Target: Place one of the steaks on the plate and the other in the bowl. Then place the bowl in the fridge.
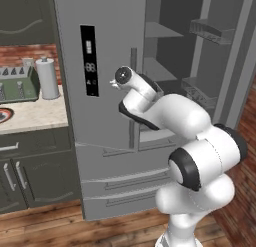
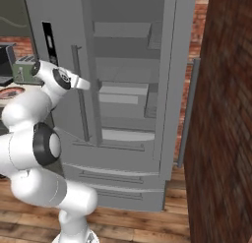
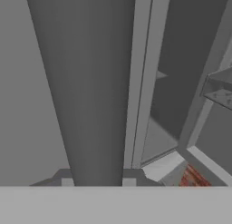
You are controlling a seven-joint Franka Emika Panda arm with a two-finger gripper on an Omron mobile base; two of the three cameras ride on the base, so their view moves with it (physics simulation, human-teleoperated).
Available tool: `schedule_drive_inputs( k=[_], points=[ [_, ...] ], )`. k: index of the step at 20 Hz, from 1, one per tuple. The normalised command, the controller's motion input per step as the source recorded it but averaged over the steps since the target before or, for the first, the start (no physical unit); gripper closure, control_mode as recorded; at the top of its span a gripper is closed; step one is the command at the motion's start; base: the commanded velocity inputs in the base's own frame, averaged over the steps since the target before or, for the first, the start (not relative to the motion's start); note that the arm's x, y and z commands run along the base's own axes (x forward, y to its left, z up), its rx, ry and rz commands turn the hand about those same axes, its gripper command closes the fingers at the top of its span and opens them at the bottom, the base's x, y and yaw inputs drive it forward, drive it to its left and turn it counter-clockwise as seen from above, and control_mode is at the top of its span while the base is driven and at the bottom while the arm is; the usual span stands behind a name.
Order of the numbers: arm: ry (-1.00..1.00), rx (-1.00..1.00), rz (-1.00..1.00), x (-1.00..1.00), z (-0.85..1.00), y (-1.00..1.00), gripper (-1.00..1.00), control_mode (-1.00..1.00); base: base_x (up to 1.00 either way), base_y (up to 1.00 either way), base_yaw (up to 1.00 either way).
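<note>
Left base view: the fridge (image 1: 107,51) stands tall and upright, its long axis vertical, with its right-hand door (image 1: 235,66) swung wide open and the left door closed. The open compartment shows bare grey shelves (image 1: 160,71), and the door bins (image 1: 210,31) hang on the inner face of the open door. That opening is the free room; its edges are the closed left door's right edge and the open door standing out toward the robot. Below the doors, three drawers (image 1: 120,186) run crosswise.

The white arm reaches up toward the fridge's middle seam, its wrist right at the left door's long vertical handle (image 2: 76,89). In the hand view, a thick grey bar, that handle (image 3: 90,91), runs upright through the frame very close to the camera, touching or nearly so. The gripper's fingertips are hidden, so whether its jaws clasp the handle or stand apart cannot be told.

Left of the fridge lies a pale counter (image 1: 35,116) carrying a white paper-towel roll (image 1: 48,78), a green toaster (image 1: 17,83) and, at the edge, the red-rimmed plate (image 1: 4,115). Dark green cabinets (image 1: 30,176) sit beneath. Right of the fridge rises a brick wall (image 2: 226,114), closing that side.
</note>
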Motion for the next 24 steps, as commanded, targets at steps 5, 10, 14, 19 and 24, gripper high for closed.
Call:
schedule_drive_inputs(
  k=[5, 10, 14, 19, 24],
  points=[
    [0.08, 0.0, -0.2, -0.53, 0.0, 0.0, 1.0, -1.0, 0.0, 0.0, 0.0],
    [0.0, 0.01, -0.12, -0.32, 0.0, 0.01, 1.0, -1.0, 0.0, 0.0, 0.0],
    [0.0, 0.0, -0.05, 0.0, 0.0, 0.0, 1.0, -1.0, 0.0, 0.0, 0.0],
    [0.0, 0.0, -0.04, -0.01, 0.0, 0.06, -1.0, -1.0, 0.0, 0.0, 0.0],
    [0.0, 0.0, -0.01, 0.0, 0.0, 0.01, -1.0, -1.0, 0.0, 0.0, 0.0]
  ],
)
